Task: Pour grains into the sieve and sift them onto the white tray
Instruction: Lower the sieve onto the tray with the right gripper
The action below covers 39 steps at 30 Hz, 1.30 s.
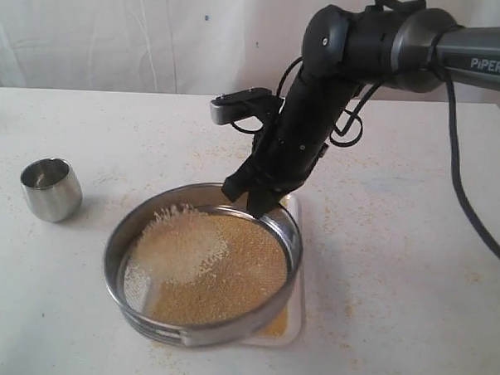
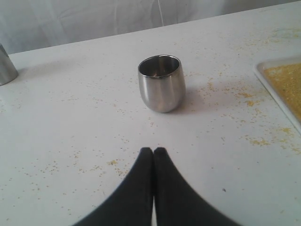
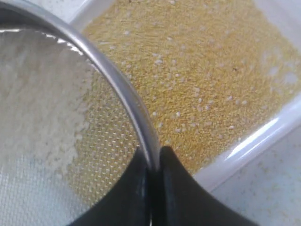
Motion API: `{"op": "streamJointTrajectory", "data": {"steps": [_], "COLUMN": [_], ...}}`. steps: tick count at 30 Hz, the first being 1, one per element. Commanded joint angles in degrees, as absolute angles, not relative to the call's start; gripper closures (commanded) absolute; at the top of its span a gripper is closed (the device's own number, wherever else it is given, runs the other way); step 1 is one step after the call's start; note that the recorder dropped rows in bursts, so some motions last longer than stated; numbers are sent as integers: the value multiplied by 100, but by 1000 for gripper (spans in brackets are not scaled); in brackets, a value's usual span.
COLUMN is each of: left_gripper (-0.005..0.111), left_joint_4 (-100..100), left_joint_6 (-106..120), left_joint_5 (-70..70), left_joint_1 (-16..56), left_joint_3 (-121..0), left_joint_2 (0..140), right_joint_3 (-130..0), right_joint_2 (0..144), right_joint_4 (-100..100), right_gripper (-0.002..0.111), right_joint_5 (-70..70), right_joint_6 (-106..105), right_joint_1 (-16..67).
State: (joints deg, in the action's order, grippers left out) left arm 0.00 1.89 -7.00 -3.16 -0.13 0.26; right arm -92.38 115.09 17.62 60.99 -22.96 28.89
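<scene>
White table (image 1: 395, 285), kinda grubby, with yellowish specks scattered all over it and a wrinkly white cloth (image 1: 116, 32) hanging behind as the backdrop. The right gripper (image 1: 253, 203) is pinched tight on the far rim of the sieve (image 1: 195, 333), which sits over the white tray (image 3: 249, 146). The grains (image 1: 185, 243): pale ones are heaped on the mesh, fine yellow stuff is spread across the tray underneath. The left gripper (image 2: 153, 151) has its jaws closed on nothing, above bare table near the little steel cup (image 2: 161, 84), which stands upright and apart from the sieve.
</scene>
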Motion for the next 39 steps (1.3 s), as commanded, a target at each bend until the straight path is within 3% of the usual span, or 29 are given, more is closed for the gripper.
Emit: {"op": "streamJointTrajectory", "data": {"steps": [1,4,7,10,13,16,19,23,26,29,31,33,34,35,36,37,38,39], "left_gripper": [107,107,107,107,107,107,107,107,107,107,107,107,107,107,107,107,107,107], "left_joint_4": [0,0,0,0,0,0,0,0,0,0,0,0,0,0,0,0,0,0], "left_joint_6": [150,150,150,150,150,150,150,150,150,150,150,150,150,150,150,150,150,150], "left_joint_5": [-704,-704,-704,-704,-704,-704,-704,-704,-704,-704,-704,-704,-704,-704,-704,-704,-704,-704], "left_joint_1": [-330,-330,-330,-330,-330,-330,-330,-330,-330,-330,-330,-330,-330,-330,-330,-330,-330,-330], "left_joint_3": [0,0,0,0,0,0,0,0,0,0,0,0,0,0,0,0,0,0], "left_joint_2": [0,0,0,0,0,0,0,0,0,0,0,0,0,0,0,0,0,0], "right_joint_3": [-9252,-9242,-9253,-9065,-8863,-8512,-8352,-8043,-7941,-7583,-7544,-7419,-7452,-7497,-7461,-7386,-7399,-7470], "right_joint_2": [11421,11406,11381,11293,11043,10708,10447,10221,10196,10178,10191,10157,10157,10157,10157,10157,10157,10157], "right_joint_4": [2659,1693,2743,1620,2099,1312,2002,1983,2131,2304,2430,2553,2919,3322,3143,2724,2878,3078], "right_gripper": [108,108,108,108,108,108,108,108,108,108,108,108,108,108,108,108,108,108], "right_joint_5": [6081,5192,6094,4978,5095,3960,4356,3765,4182,3739,4179,3377,3587,4265,4034,3196,3418,4041], "right_joint_6": [-3814,-623,-3915,-615,-3469,-708,-3742,-1826,-3496,-1661,-3888,-1259,-2126,-4814,-4447,-1584,-1346,-3603], "right_joint_1": [2869,2847,2861,2796,2796,2707,2696,2532,2515,2419,2490,2375,2416,2454,2429,2315,2343,2402]}}
